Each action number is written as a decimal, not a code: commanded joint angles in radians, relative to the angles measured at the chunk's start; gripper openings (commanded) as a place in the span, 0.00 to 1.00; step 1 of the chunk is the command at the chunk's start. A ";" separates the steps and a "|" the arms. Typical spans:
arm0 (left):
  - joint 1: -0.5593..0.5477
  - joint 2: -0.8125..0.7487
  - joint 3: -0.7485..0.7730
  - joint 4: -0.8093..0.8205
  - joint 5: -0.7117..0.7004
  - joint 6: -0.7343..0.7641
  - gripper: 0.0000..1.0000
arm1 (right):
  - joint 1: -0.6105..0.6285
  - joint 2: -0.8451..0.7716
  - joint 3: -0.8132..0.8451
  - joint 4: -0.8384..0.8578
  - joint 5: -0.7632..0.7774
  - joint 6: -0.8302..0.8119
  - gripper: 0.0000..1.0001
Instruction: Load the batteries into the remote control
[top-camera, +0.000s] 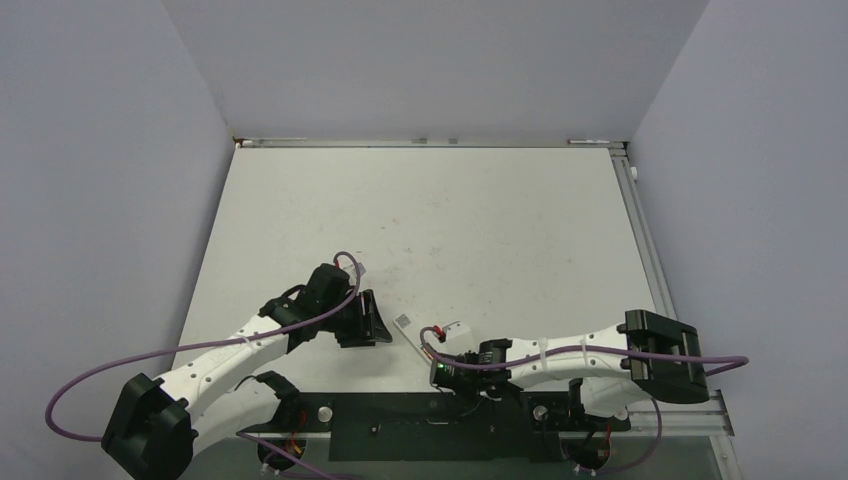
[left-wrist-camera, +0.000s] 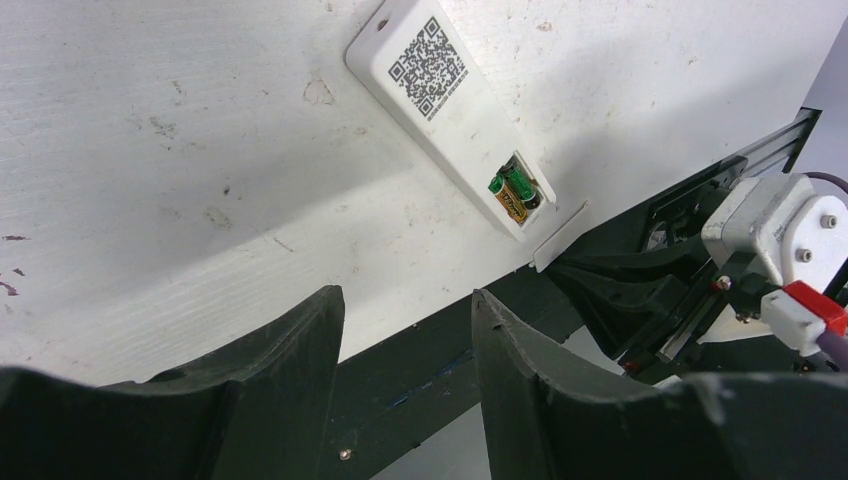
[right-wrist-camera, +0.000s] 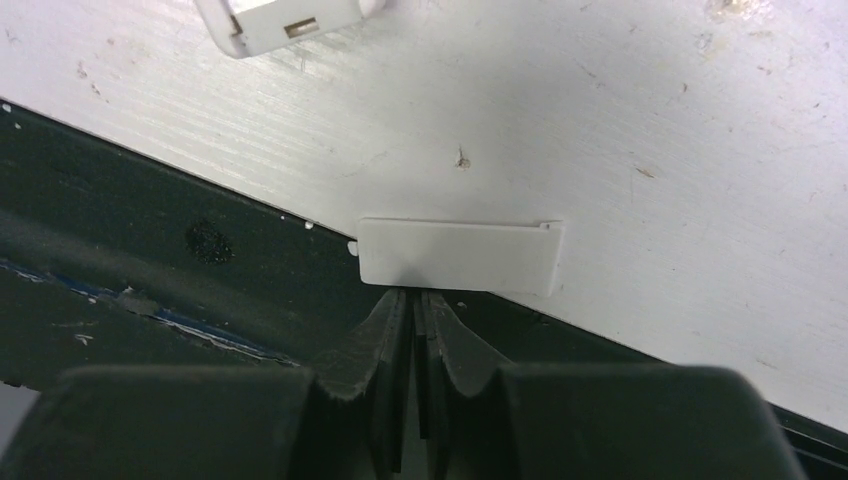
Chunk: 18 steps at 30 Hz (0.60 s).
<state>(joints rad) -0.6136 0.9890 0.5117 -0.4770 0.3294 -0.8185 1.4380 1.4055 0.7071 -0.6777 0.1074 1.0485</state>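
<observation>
At the front edge of the scuffed white table (top-camera: 450, 220): one slim white plastic remote control (left-wrist-camera: 440, 95), lying recess-up so cells can drop in. Left gripper (left-wrist-camera: 407, 302) hangs beside it, spread, empty. Right gripper (right-wrist-camera: 415, 305) is pressed together, touching one thin white rectangular battery cover (right-wrist-camera: 460, 255) at its edge, likely for refitting. Two small cylindrical batteries (left-wrist-camera: 512, 200), gold-orange and darker green, sit side by side in the recess.

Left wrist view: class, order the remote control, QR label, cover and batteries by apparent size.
1. remote control
2. QR label
3. cover and batteries: these look alike, and the cover is seen nearly edge-on, so they are left unranked.
</observation>
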 joint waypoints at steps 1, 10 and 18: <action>0.002 -0.008 0.031 0.002 0.007 0.008 0.47 | -0.042 0.018 0.013 0.031 0.060 0.035 0.09; 0.002 0.013 0.034 0.010 0.007 0.015 0.47 | -0.162 -0.028 0.000 0.051 0.093 0.026 0.09; 0.003 0.029 0.036 0.016 0.005 0.018 0.47 | -0.185 -0.012 0.008 0.078 0.096 0.022 0.09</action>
<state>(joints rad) -0.6136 1.0122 0.5117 -0.4759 0.3294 -0.8165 1.2575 1.3968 0.7094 -0.6334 0.1585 1.0782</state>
